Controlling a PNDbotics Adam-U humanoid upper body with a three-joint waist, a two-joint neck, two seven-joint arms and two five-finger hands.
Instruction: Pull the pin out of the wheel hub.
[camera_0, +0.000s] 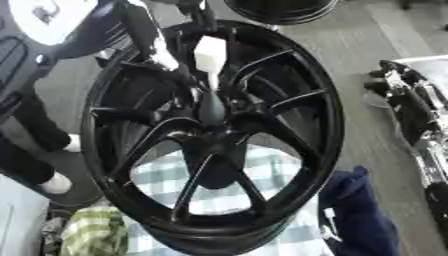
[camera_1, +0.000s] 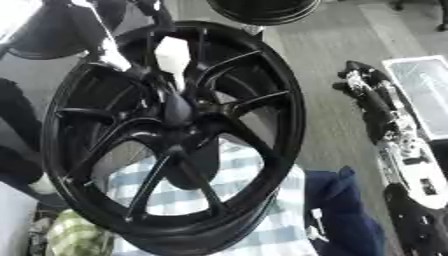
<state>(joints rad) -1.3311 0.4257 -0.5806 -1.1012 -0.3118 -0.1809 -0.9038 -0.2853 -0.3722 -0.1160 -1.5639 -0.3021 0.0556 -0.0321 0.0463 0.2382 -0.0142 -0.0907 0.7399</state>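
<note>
**Right arm waits beside the wheel, pin in the hub**

At three o'clock the right hand (camera_1: 366, 95) hangs at the end of its silver-jointed arm, well apart from the rim; whether its fingers are spread or curled, I cannot tell. Centre frame stands the black wheel hub (camera_0: 213, 131), spokes fanning out. A white pin (camera_0: 210, 59) sticks up toward twelve o'clock from the hub's middle. Beneath lies a checked cloth (camera_0: 267, 172), with blue fabric (camera_0: 359, 210) at five o'clock.
</note>
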